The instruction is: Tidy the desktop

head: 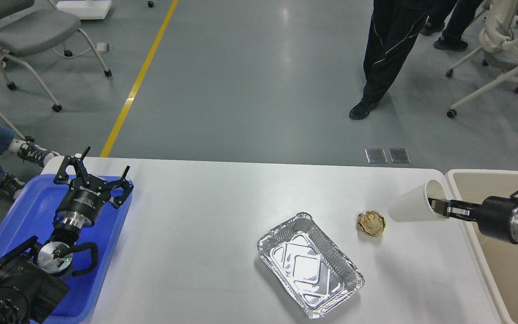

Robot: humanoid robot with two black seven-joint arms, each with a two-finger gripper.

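The white desktop (205,225) fills the lower view. On it lie an empty foil tray (309,265) and a crumpled brown paper ball (371,223). My right gripper (439,207) is shut on the rim of a white paper cup (414,204), which it holds tipped on its side above the table's right end, beside the beige bin (506,252). My left gripper (95,168) is open and empty, with its fingers spread above the blue tray (29,211) at the table's left end.
A person in black trousers (382,58) stands on the floor beyond the table. Wheeled chairs stand at the far left (25,36) and far right (506,49). Another person's legs and shoes (11,155) show at the left edge.
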